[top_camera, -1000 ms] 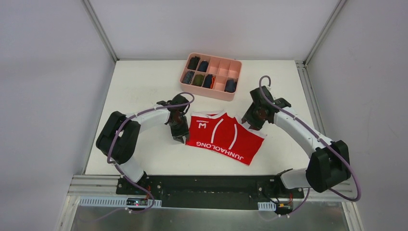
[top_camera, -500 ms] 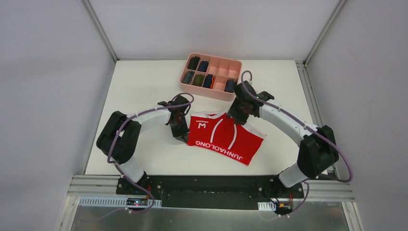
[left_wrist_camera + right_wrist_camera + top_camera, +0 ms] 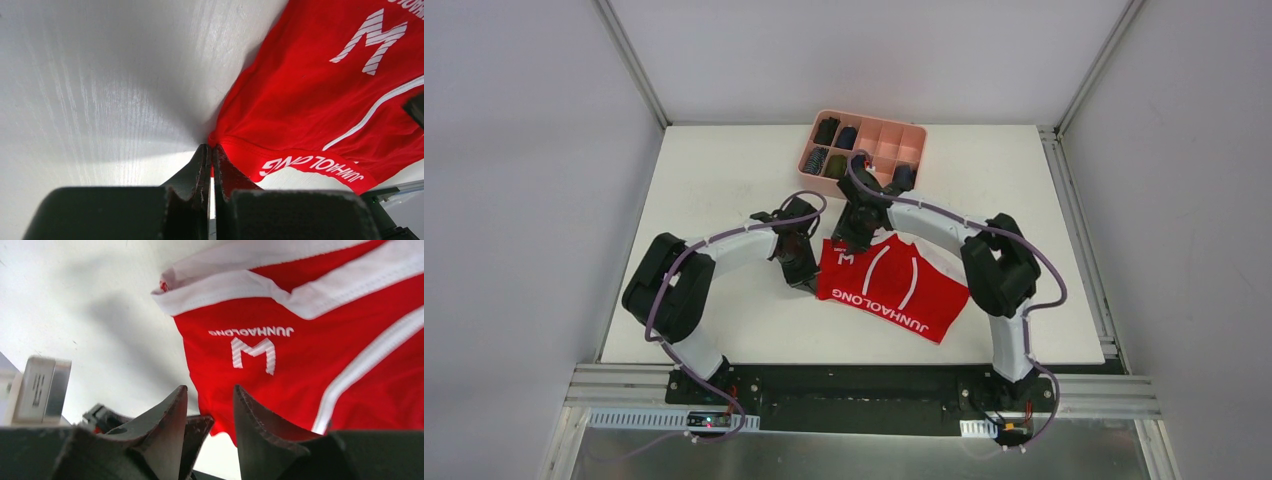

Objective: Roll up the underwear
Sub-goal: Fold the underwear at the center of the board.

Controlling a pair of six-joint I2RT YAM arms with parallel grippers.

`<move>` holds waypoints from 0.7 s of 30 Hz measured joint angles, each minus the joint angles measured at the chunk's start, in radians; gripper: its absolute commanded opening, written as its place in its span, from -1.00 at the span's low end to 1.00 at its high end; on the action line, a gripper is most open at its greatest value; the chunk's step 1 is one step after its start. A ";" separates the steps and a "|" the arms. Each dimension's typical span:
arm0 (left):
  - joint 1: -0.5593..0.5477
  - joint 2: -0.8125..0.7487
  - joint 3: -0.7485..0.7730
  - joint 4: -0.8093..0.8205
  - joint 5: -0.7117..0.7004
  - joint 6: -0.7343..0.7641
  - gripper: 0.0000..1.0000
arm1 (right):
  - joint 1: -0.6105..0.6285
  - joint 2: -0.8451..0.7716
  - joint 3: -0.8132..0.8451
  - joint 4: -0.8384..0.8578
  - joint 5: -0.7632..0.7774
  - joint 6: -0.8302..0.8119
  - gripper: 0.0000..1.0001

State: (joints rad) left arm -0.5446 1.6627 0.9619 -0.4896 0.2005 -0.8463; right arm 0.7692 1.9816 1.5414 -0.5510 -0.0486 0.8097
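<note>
Top view first: my right arm has swung in from the right side over the last second, and the right claw [image 3: 852, 243] now sits at the far left corner of the bright red cloth underwear with white stripes and lettering [image 3: 889, 290]. That garment lies flat mid-desk, just this side of the pink plastic divided tray [image 3: 869, 117] on the white desk [image 3: 724, 180]. I read that as both arms lining up on one edge to start the roll, which hasn't begun. The left claw [image 3: 807, 283] is down at the near left corner. Left wrist view: the left claw [image 3: 210, 147] is squeezed almost closed, and it looks to be pinching the lettered band corner of the underwear [image 3: 325, 100] against the desk [image 3: 100, 75]. Right wrist view: the right claw [image 3: 209, 390] is parted moderately and holds nothing, straddling the side edge of the underwear [image 3: 300, 355] below the white M. I can't tell whether it touches.
</note>
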 measured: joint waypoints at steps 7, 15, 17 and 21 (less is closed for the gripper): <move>0.000 -0.034 -0.013 0.007 0.000 0.001 -1.00 | 0.000 0.147 0.137 -0.003 -0.024 0.019 -0.28; 0.002 -0.034 -0.018 0.011 0.000 0.002 -1.00 | 0.000 0.252 0.274 -0.014 -0.027 0.029 -0.30; 0.003 -0.034 -0.023 0.014 0.003 0.010 -1.00 | -0.002 0.278 0.306 -0.018 -0.031 0.028 -0.31; 0.009 -0.034 -0.029 0.015 0.009 0.024 -1.00 | -0.006 0.341 0.369 -0.042 -0.031 0.024 -0.32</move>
State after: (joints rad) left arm -0.5354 1.6283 0.9325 -0.4747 0.2092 -0.8219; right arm 0.7631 2.3222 1.9106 -0.5934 -0.0795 0.8337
